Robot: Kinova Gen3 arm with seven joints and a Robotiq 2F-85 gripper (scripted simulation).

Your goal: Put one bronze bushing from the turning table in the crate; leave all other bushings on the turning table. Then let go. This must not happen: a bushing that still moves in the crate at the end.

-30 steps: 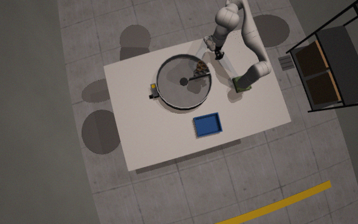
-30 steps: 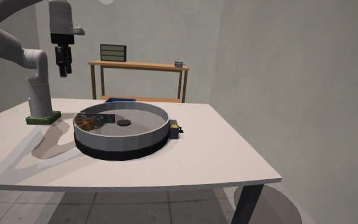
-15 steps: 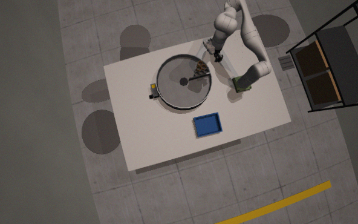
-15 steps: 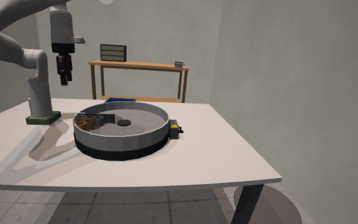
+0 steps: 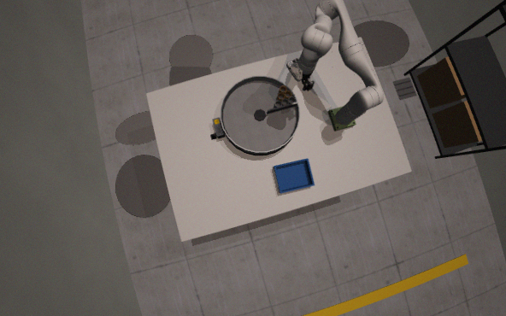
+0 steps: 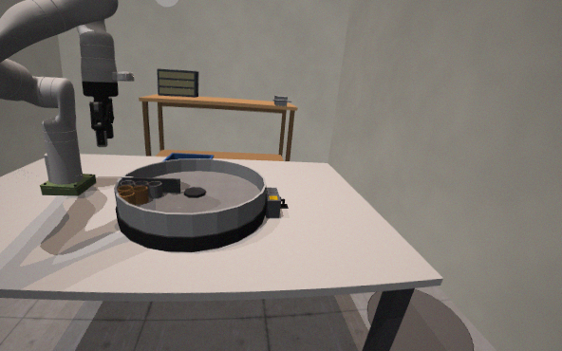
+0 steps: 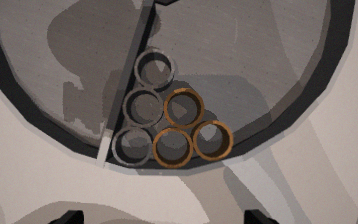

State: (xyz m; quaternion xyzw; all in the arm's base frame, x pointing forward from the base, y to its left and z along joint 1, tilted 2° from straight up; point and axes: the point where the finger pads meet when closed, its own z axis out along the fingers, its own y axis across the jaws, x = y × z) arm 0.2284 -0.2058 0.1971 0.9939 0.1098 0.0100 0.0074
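Observation:
The round turning table stands on the white table top; it also shows in the exterior view. Three bronze bushings and three grey bushings stand packed together at the rim beside a dark divider bar. They show as a small cluster in the top and exterior views. My gripper is open and empty, hanging high above the table just outside the rim near the cluster. Only its fingertips show at the bottom of the wrist view. The blue crate lies on the table's near side.
A small grey box with a yellow button sits against the turning table's rim. The arm's green base is bolted beside the turning table. A wooden shelf table stands behind, and a dark rack stands off to the right.

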